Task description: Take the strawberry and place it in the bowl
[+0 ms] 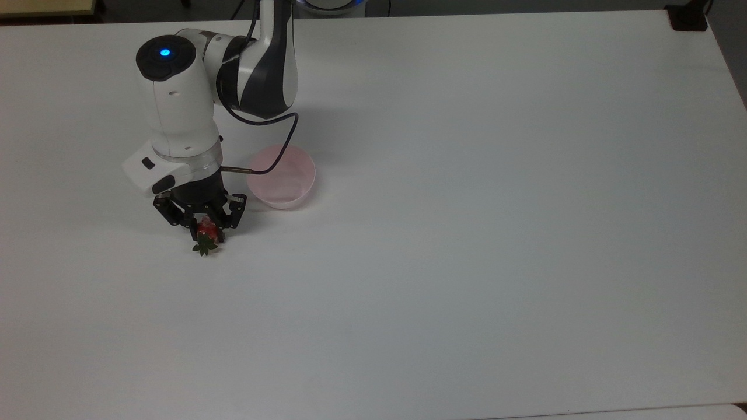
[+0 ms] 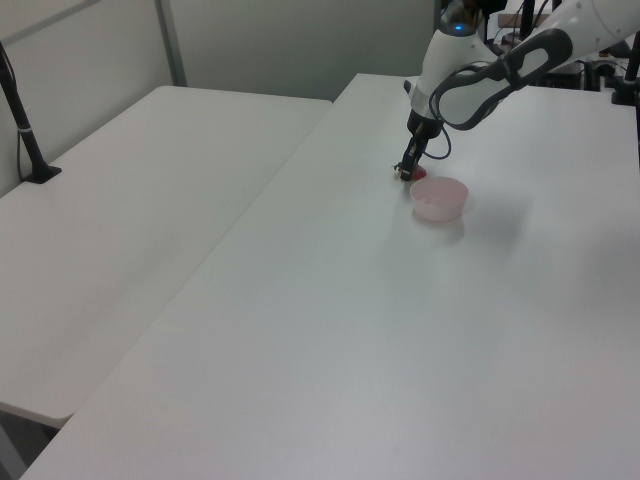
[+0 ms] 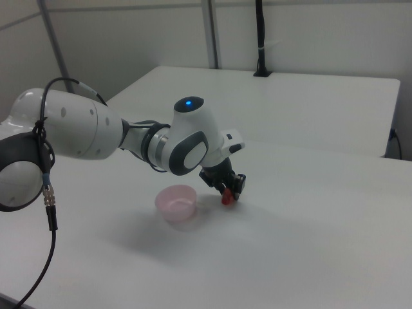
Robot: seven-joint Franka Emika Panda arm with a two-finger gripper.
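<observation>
Gripper (image 1: 206, 232): fingers closed around the strawberry (image 1: 205, 237), low on the table (image 1: 467, 233).
Bowl (image 1: 281, 177): empty, near the strawberry.
Progress: grasp apparently made; lift and drop remain.

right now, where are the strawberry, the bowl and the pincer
strawberry (image 1: 206, 234), top view, red body
bowl (image 1: 290, 201), top view, pink outer wall
pincer (image 1: 206, 232), top view, midway between fingertips

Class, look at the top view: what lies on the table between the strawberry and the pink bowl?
Nothing: between the strawberry and the bowl the table is bare.
</observation>
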